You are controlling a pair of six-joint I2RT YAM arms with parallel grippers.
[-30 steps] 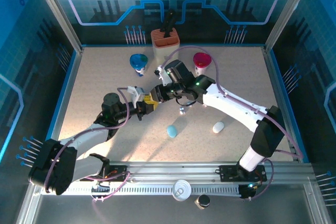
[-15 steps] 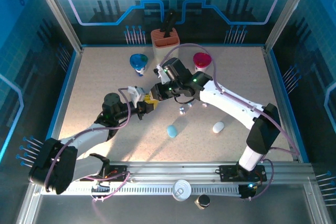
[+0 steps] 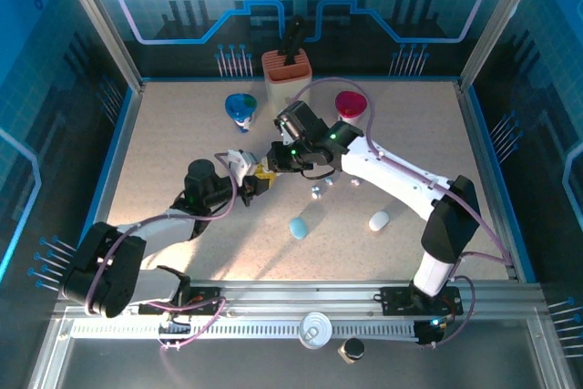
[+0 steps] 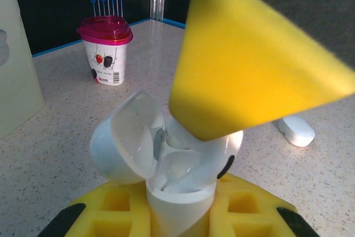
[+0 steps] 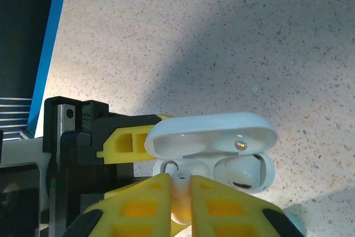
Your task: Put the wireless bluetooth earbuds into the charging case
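My left gripper (image 4: 180,206) is shut on the white charging case (image 4: 178,195), held upright with its lid (image 4: 126,137) swung open. One earbud (image 5: 242,171) sits in the right slot. My right gripper (image 5: 180,192) is shut on a second white earbud (image 5: 180,180), whose tip is at the rim of the case's empty left slot (image 5: 169,166). In the top view the two grippers meet at mid-table, left (image 3: 250,181) and right (image 3: 271,164). Three more tiny earbuds (image 3: 316,191) lie loose on the table just right of them.
A blue case (image 3: 298,226) and a white case (image 3: 379,220) lie on the near half of the table. At the back stand a blue cup (image 3: 240,107), a pink-lidded cup (image 3: 351,104) and an orange holder (image 3: 287,66).
My right jaws have closed the last bit onto the earbud. Both grippers stay together at mid-table, and the right wrist has edged slightly left.
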